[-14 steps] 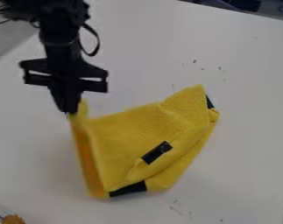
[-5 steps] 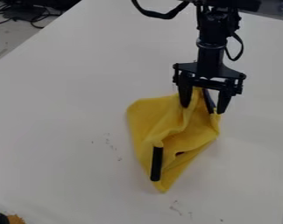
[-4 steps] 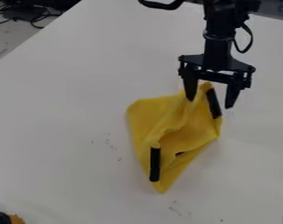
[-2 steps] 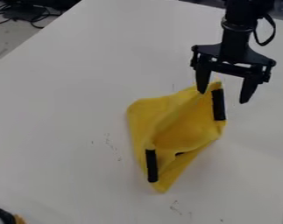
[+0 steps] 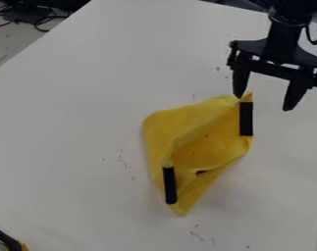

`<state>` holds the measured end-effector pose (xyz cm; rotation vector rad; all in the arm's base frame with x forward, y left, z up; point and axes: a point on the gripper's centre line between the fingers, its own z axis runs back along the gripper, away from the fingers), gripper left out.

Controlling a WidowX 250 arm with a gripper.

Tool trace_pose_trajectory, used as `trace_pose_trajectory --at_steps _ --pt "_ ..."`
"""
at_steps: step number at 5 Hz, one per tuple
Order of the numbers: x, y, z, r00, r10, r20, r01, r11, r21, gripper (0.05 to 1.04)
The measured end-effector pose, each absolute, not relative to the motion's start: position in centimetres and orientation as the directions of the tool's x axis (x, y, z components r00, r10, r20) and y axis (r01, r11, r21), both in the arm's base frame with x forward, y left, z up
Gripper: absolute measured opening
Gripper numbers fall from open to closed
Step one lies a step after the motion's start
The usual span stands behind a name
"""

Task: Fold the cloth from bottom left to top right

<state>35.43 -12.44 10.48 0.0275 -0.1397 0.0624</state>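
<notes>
Camera view: the gripper hangs open, seemingly tilted, above the cloth.

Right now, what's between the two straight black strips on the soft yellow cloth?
In the camera view, yellow cloth dips into a fold there, with a small dark spot nearer the lower black strip than the upper strip.

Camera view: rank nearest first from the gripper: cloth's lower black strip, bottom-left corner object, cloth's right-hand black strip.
1. Right-hand black strip: right edge of the cloth, near the gripper.
2. Lower black strip: cloth's lower left.
3. Corner object: picture's bottom-left.
</notes>
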Motion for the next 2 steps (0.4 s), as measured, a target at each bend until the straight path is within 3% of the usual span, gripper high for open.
trace_pose_trajectory --at_steps 2 --pt "35.9 -14.1 13.3 0.984 0.031 0.178 -0.041 0.998 0.054 1.000"
